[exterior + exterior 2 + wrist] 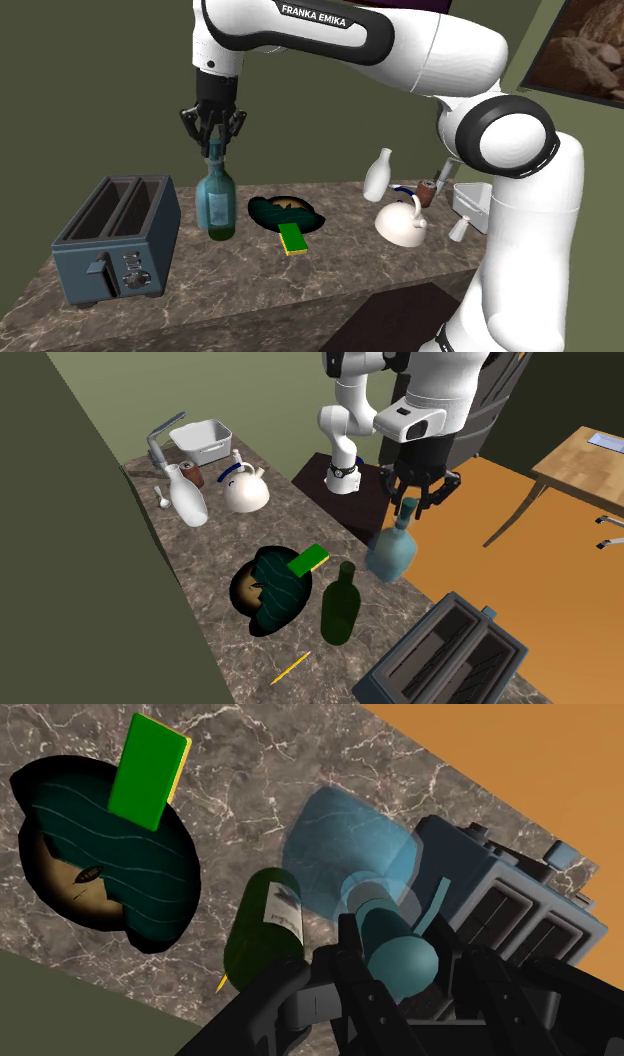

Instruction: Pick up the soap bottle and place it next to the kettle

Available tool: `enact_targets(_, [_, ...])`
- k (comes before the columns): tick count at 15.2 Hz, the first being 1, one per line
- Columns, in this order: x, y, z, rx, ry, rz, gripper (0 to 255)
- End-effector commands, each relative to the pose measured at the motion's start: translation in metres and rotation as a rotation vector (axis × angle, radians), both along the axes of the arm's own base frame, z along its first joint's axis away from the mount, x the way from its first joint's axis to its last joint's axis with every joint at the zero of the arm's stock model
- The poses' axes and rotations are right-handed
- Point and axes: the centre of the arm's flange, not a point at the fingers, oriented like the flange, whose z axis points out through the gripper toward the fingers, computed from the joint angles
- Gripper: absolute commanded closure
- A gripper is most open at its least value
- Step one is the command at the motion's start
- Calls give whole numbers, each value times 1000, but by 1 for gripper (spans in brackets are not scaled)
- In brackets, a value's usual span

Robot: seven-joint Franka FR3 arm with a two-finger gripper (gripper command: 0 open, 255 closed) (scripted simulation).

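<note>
The marbled desk (pixel 215 547) carried a grey-blue toaster (pixel 445 657) at one end. A dark green bottle (pixel 340 607) stood just beside a dark dish (pixel 265 597) with a green sponge (pixel 309 560) on its rim. Near them lay a thin yellow stick (pixel 290 667), perhaps a pencil. Farther along sat a white kettle (pixel 245 489) near a white bottle (pixel 186 499).

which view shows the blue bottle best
The second exterior view: the blue bottle shows whole, gripped at its neck by the gripper, apart from the green bottle. In the shoulder view the two bottles overlap. The wrist view looks down on its cap, foreshortening its body.
</note>
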Motion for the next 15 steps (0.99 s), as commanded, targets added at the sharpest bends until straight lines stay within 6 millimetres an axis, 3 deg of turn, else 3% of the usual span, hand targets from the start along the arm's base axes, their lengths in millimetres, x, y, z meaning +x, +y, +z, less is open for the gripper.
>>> enact_targets(1, [-1, 0, 12, 0, 0, 0, 255])
enact_targets(12, [-1, 0, 68, 0, 0, 0, 255])
enact_targets(15, [-5, -39, 71, 0, 0, 0, 255])
